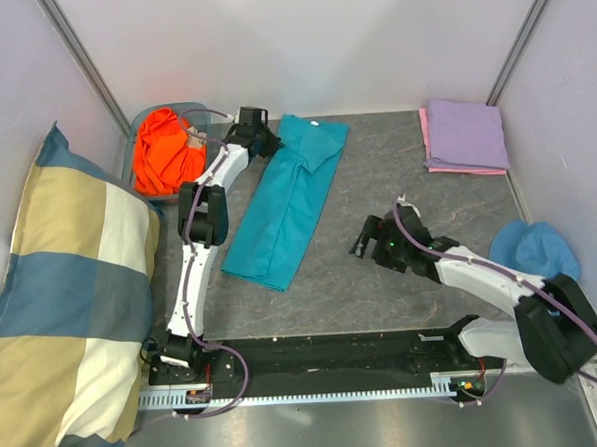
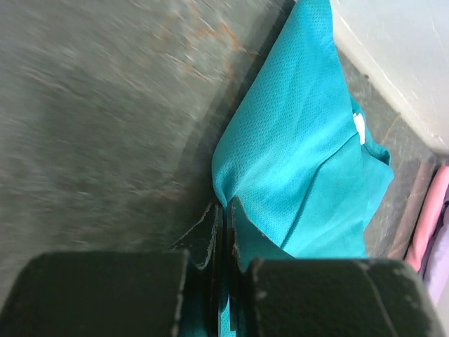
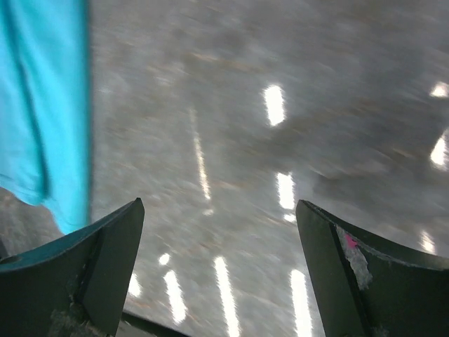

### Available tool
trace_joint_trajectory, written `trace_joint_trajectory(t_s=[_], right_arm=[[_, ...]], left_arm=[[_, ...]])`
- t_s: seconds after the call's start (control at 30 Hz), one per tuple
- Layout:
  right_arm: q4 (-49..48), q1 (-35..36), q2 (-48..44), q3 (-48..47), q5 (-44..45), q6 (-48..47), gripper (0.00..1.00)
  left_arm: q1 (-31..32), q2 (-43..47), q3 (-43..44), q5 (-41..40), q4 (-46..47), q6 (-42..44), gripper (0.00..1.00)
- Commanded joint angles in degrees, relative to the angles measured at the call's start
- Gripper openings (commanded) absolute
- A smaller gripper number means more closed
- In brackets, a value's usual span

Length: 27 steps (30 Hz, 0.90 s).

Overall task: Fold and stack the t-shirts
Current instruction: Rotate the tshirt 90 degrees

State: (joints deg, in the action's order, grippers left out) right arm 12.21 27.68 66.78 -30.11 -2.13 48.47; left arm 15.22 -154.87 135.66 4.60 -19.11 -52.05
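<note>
Folding the teal t-shirt [image 1: 283,209] is the step we think we are on: our left gripper [image 2: 224,207] is pinched shut on the far end of it, and our right gripper [image 3: 219,210] is spread wide, holding nothing, with the shirt off to its left. Next, we think, the pinched end must be held while our right gripper goes to the near end. Only the left wrist view shows the pinch; only the top view shows the whole long strip.
</note>
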Motion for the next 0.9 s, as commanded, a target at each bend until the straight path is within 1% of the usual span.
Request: trace_joint_trajectory(t_s=[0.0,0.03,0.17,0.23,0.27,0.47,0.57,0.6,0.67,0.7,0.77,0.8,0.87], right_arm=[[-11.8,6.5,7.2,-7.0,5.9,4.9,0.98],[-14.3,7.8,8.4,-7.4,6.6,5.5,0.98],[-18.2,14.2,15.1,-9.1,9.2,9.5,0.98],[-20.3,16.1,17.5,-10.1,10.3,11.6,0.98],[-20.9,17.6,19.8,-10.3,10.5,12.2,0.98],[-24.7,21.5,28.6,-14.4,11.9,15.2,0.95],[-26.1,21.8,31.9,-16.0,11.6,15.8,0.88],[-26.8,21.7,32.6,-16.3,11.5,15.9,0.84],[-27.6,21.7,34.3,-17.1,10.9,16.1,0.78],[-28.1,21.7,34.9,-17.4,10.7,16.2,0.72],[-28.5,21.8,36.3,-17.9,10.0,16.7,0.71],[-29.3,21.8,36.7,-17.9,9.9,16.8,0.61],[-29.8,21.8,37.5,-17.8,9.6,17.3,0.50]], left_arm=[[-3.5,3.3,-2.2,-2.8,-3.0,1.5,0.02],[-4.1,3.5,-2.4,-3.1,-3.3,1.6,0.02],[-5.6,4.9,-4.1,-4.4,-3.7,2.0,0.02],[-6.4,5.6,-5.0,-4.4,-3.8,2.2,0.02],[-6.6,5.8,-5.3,-6.1,-4.4,2.5,0.02],[-7.8,7.9,-9.0,-8.2,-5.3,4.9,0.02],[-8.3,8.6,-10.4,-8.3,-5.3,5.4,0.02],[-8.5,8.8,-10.7,-8.2,-5.3,5.6,0.02],[-8.7,9.1,-11.5,-8.3,-5.3,6.3,0.02],[-8.9,9.3,-11.7,-8.3,-5.3,6.4,0.02],[-9.2,9.5,-12.6,-8.4,-5.3,6.9,0.02],[-9.2,9.6,-12.8,-8.4,-5.3,7.1,0.02],[-9.4,9.7,-13.0,-8.3,-5.4,7.6,0.02]])
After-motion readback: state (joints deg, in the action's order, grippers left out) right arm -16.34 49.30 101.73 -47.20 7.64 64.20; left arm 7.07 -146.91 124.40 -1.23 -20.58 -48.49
